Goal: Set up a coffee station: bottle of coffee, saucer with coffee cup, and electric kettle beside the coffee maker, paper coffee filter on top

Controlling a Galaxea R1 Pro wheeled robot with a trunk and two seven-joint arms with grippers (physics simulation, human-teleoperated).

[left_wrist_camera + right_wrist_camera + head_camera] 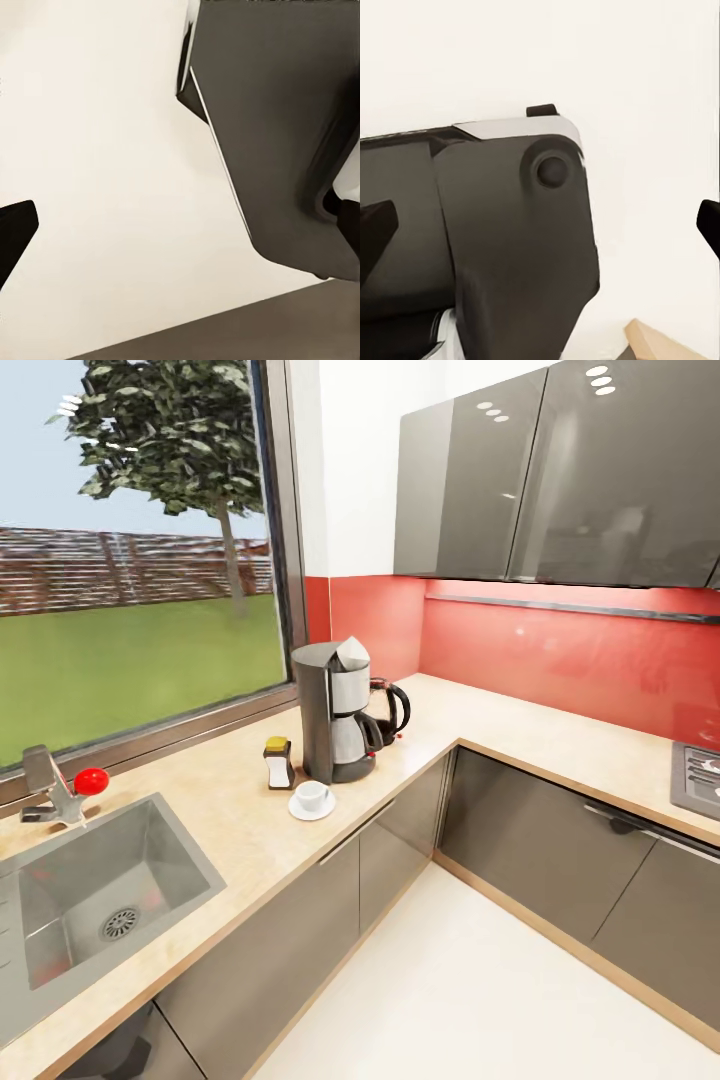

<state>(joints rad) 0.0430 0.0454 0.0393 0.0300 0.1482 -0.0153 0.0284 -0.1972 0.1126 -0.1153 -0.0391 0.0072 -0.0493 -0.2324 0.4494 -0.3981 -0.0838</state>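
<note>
Station: I see the coffee maker (pixel 336 710) on the countertop (pixel 240 810), white filter (pixel 351 651) on top, kettle (pixel 390 711) just behind it.
Near side: bottle (pixel 278 762) at its left, cup (pixel 313 795) on the saucer (pixel 311 809).
Grippers: both wrist views show dark fingertips wide apart, holding nothing.
Risk: the filter looks loose; bumping the counter while I turn could knock it off.

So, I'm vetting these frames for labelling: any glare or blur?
Head view: sharp, with ceiling-light glare on the glossy upper cabinets and soft sheen on the red backsplash. Left and right wrist views: soft close-ups, dark robot parts against pale floor.
</note>
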